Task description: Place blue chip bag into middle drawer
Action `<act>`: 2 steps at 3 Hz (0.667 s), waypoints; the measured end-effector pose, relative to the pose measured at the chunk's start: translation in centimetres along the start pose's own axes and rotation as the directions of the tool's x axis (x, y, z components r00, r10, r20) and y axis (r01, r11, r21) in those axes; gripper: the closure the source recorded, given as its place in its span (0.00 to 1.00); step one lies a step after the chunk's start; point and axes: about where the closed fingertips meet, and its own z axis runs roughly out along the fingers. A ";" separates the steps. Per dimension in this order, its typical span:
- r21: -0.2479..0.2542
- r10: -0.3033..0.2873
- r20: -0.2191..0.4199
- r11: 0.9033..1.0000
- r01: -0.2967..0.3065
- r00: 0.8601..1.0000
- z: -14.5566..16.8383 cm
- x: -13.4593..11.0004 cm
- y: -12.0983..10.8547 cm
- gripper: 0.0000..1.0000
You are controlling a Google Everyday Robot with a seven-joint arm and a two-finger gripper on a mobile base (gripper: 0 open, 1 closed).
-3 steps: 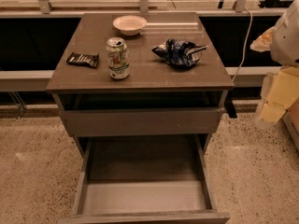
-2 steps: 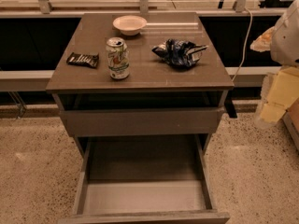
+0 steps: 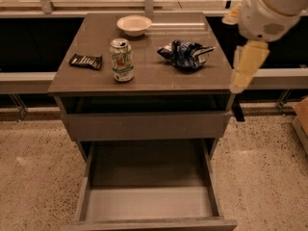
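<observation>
The blue chip bag [image 3: 186,55] lies crumpled on the right half of the cabinet top [image 3: 144,76]. The middle drawer [image 3: 149,203] is pulled out wide below, and its pale grey floor is bare. My gripper [image 3: 246,67] hangs from the white arm at the upper right. It is just off the cabinet's right edge, to the right of the bag and apart from it. It holds nothing.
A green-and-white soda can [image 3: 121,60] stands left of the bag. A black striped candy wrapper [image 3: 86,60] lies at the left edge. A white bowl [image 3: 134,25] sits at the back. A closed drawer front [image 3: 144,125] is above the open drawer. Speckled floor lies around.
My arm and gripper have moved left, closer to the cabinet's right edge. The bag, can, bowl and drawer have not moved.
</observation>
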 end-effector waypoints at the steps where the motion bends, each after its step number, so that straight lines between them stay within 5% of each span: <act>1: 0.074 -0.105 0.081 0.992 0.099 0.991 5.5 -3.4 -8.6 0.00; 2: 0.073 -0.118 0.118 0.991 0.110 0.986 11.2 -4.6 -13.1 0.00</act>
